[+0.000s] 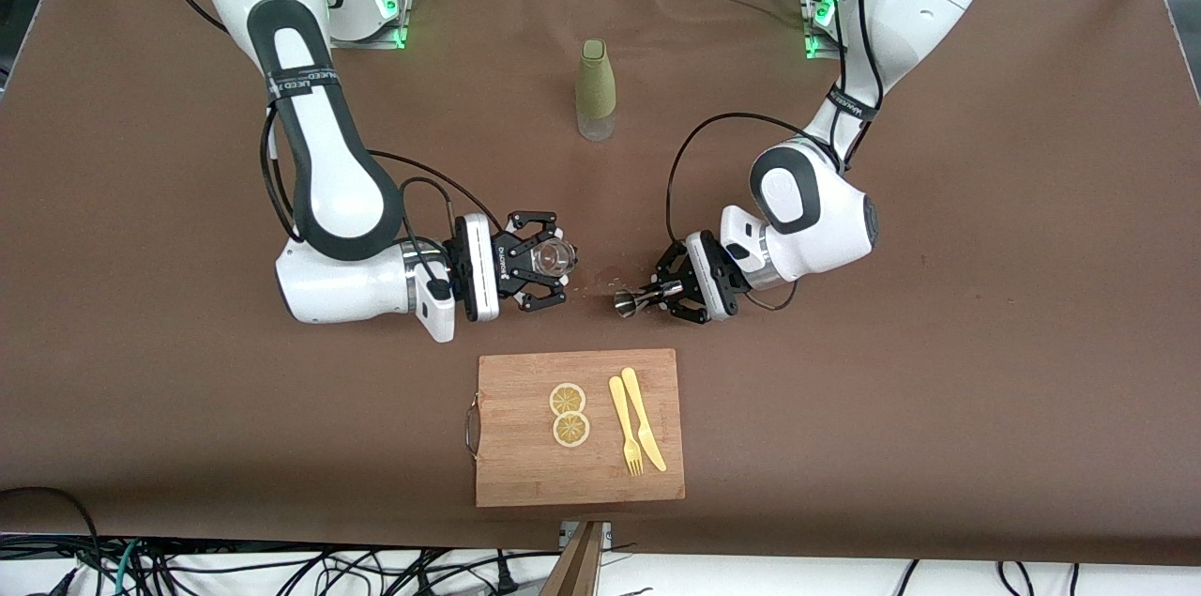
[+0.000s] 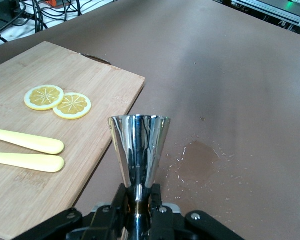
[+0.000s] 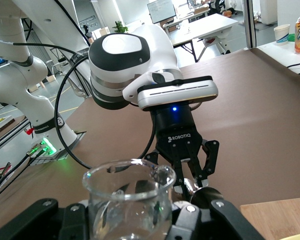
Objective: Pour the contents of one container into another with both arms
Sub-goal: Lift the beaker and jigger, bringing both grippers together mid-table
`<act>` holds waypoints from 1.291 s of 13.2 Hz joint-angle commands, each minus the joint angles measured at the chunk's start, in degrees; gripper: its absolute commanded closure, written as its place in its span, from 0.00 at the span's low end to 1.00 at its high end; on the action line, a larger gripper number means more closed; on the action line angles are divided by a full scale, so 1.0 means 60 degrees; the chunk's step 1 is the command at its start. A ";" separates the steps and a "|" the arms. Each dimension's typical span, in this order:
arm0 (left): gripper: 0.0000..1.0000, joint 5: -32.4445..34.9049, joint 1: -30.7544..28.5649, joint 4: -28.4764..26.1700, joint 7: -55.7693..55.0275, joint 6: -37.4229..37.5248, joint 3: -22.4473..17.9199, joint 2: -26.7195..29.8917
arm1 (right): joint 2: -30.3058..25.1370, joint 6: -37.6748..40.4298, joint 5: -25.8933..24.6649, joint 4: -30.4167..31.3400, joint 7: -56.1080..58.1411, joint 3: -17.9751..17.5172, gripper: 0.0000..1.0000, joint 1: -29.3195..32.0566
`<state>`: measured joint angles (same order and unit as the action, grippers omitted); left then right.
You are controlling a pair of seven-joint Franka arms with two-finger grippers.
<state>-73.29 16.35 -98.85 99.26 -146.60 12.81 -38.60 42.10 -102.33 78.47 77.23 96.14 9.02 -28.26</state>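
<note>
My left gripper (image 1: 654, 296) is shut on the narrow waist of the shiny steel jigger (image 1: 627, 300), which lies tipped on its side low over the table. In the left wrist view the jigger (image 2: 140, 147) juts out from the left gripper (image 2: 140, 200). My right gripper (image 1: 551, 269) is shut on the clear glass tumbler (image 1: 555, 256), whose mouth is tipped toward the jigger, a short gap away. In the right wrist view the tumbler (image 3: 127, 200) sits in the right gripper (image 3: 130, 222). The jigger (image 3: 202, 194) shows past its rim.
A wet patch (image 1: 610, 277) darkens the brown cloth between the two grippers. A green-sleeved bottle (image 1: 596, 89) stands farther from the front camera. Nearer lies a bamboo board (image 1: 525, 474) with two lemon slices (image 1: 569, 415) and a yellow fork and knife (image 1: 636, 422).
</note>
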 commanded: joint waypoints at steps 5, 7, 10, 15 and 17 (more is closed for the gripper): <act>1.00 -0.2738 -0.0850 0.0082 0.4458 0.2324 -0.0260 -0.0158 | -0.0279 -0.0083 -0.0334 -0.0026 -0.0438 0.0094 1.00 -0.0124; 1.00 -0.3469 -0.0865 0.0112 0.5395 0.2416 -0.0261 -0.0217 | -0.0294 -0.0083 -0.0349 -0.0026 -0.0438 0.0108 1.00 -0.0124; 1.00 -0.4349 -0.0851 0.0142 0.7050 0.2619 -0.0188 -0.0379 | -0.0279 -0.0083 -0.0334 -0.0026 -0.0452 0.0108 1.00 -0.0124; 1.00 -0.5741 -0.0851 0.0127 0.8987 0.3178 -0.0129 -0.0612 | -0.0279 -0.0141 -0.0741 -0.0376 -0.1212 0.0108 1.00 -0.0154; 1.00 -0.6152 -0.0865 0.0112 0.9383 0.3163 0.0134 -0.0672 | -0.0279 -0.0186 -0.1139 -0.0596 -0.1740 0.0065 1.00 -0.0168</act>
<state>-106.98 11.29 -98.85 151.54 -128.28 12.50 -41.72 41.19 -102.83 73.87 74.94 89.18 9.20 -28.56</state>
